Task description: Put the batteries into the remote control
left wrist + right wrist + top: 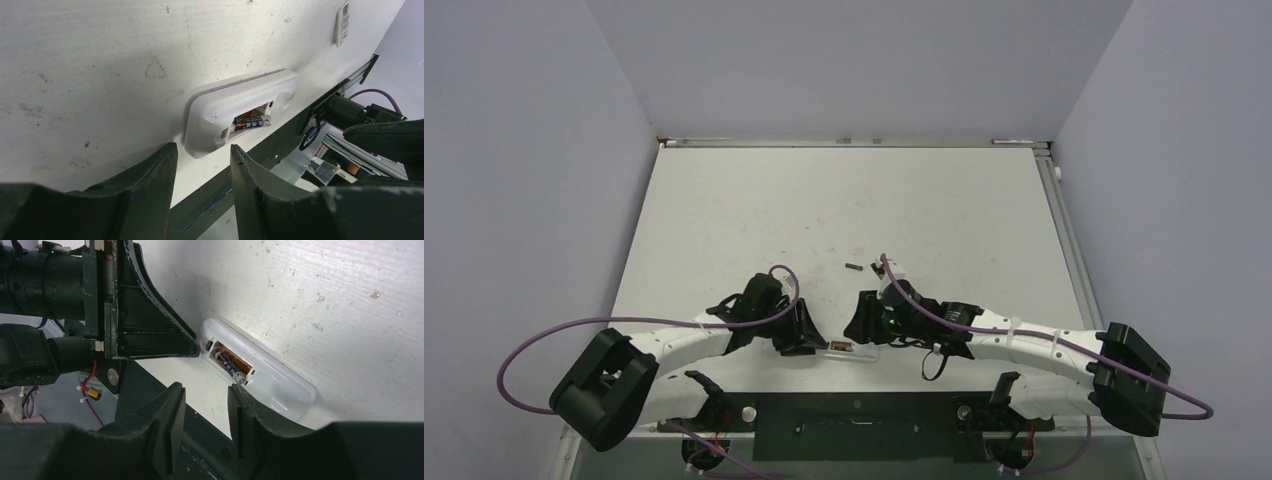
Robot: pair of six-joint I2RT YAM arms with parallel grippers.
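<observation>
1. Starting left: your left hand (pixel 202 167) hovers just short of the remote (pixel 240 107), fingers partly spread, pinching nothing.
2. The remote lies back-up at the worktop's (pixel 754 210) near edge, between both hands. One battery (pixel 251 122) sits in its recess.
3. Your right hand (pixel 205 400) is likewise part-spread and empty. Steady the remote with the left, fetch the loose battery (pixel 854 267) with the right, and match its polarity.
4. Only the top view shows that loose battery, farther back. The wrist views plainly show the seated one.
</observation>
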